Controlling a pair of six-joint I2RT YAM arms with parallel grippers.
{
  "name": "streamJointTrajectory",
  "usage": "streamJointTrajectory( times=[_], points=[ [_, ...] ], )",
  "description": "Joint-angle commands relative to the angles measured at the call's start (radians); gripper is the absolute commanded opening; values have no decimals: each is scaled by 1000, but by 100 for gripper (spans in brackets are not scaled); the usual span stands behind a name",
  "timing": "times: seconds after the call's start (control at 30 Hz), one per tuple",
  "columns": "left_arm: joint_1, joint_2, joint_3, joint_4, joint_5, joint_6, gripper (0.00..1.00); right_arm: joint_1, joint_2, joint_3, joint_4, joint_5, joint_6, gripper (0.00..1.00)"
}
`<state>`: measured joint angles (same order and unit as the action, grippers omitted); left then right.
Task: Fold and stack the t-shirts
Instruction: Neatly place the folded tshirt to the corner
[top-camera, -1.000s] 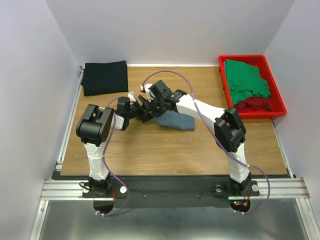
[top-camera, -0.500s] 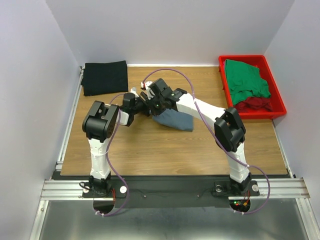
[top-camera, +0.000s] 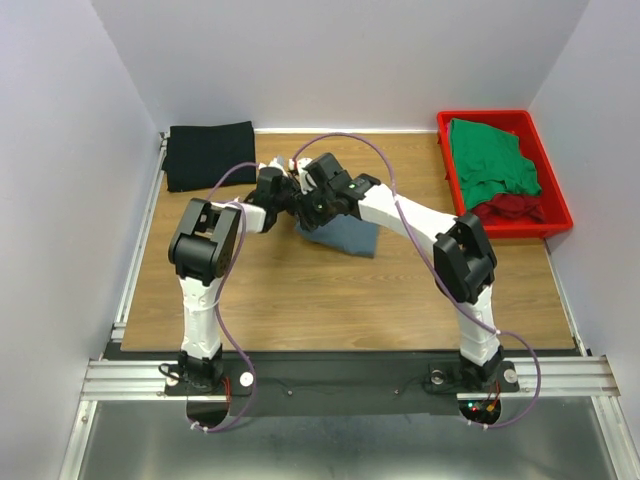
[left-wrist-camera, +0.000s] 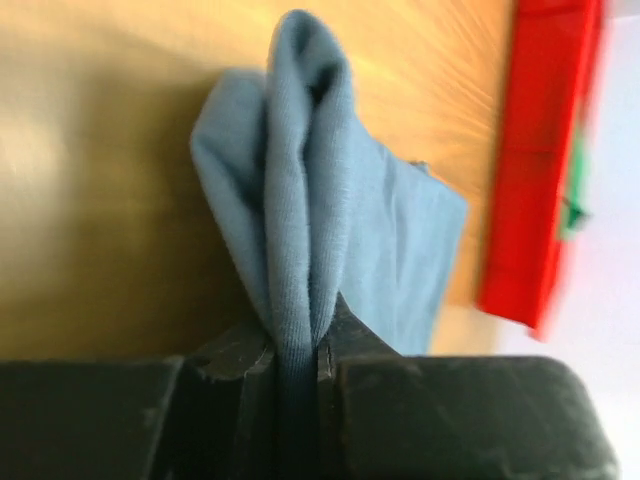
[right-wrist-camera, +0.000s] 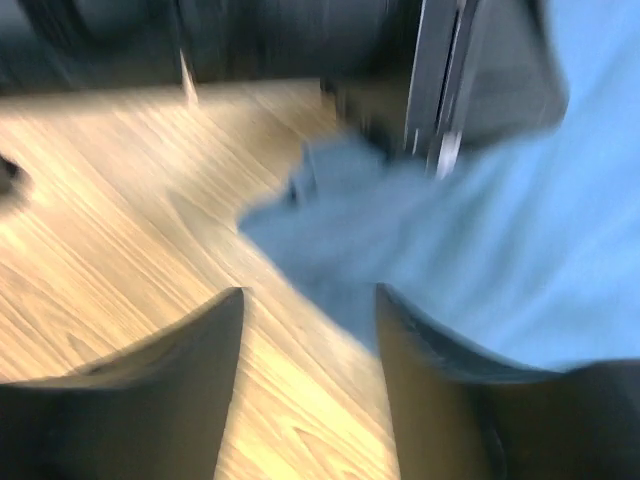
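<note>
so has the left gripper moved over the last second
Yes: the left gripper, shut on the slate blue-grey cloth t-shirt, has moved toward the wooden table's far edge, away from the arm bases.

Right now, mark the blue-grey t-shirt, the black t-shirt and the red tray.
blue-grey t-shirt (top-camera: 350, 238), top view, exposed cloth beside the arms
black t-shirt (top-camera: 210, 155), top view, middle of the folded cloth
red tray (top-camera: 485, 115), top view, far rim

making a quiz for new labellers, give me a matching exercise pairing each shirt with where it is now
1 black shirt
2 green shirt
3 blue shirt
4 red shirt

a pinched in the left hand
b on top in the tray
c folded flat, far left corner
d in the tray, under another shirt

Pairs: 1-c, 2-b, 3-a, 4-d
</note>
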<state>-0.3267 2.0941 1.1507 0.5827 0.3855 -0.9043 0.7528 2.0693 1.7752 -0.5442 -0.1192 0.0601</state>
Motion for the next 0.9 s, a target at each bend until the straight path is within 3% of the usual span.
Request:
streamJointTrajectory(
  times=[0.0,0.07,0.3,0.43,0.57,0.87],
  points=[
    [18,-65,171,-238,-158,353,4,-73,-136,-68,32,-39,4,80],
    [31,-59,226,-285,-186,431,3,-101,-173,-98,30,-56,-3,100],
    [86,101,648,-608,-244,773,0,-194,-299,-198,26,-36,-35,100],
    [133,159,843,-681,-231,851,0,-227,-325,-235,24,-27,-45,100],
    [179,222,995,-762,-197,892,0,-233,-333,-250,24,-33,-46,100],
    [250,238,1161,-811,-155,1004,0,-234,-325,-250,24,-39,-46,100]
  ],
)
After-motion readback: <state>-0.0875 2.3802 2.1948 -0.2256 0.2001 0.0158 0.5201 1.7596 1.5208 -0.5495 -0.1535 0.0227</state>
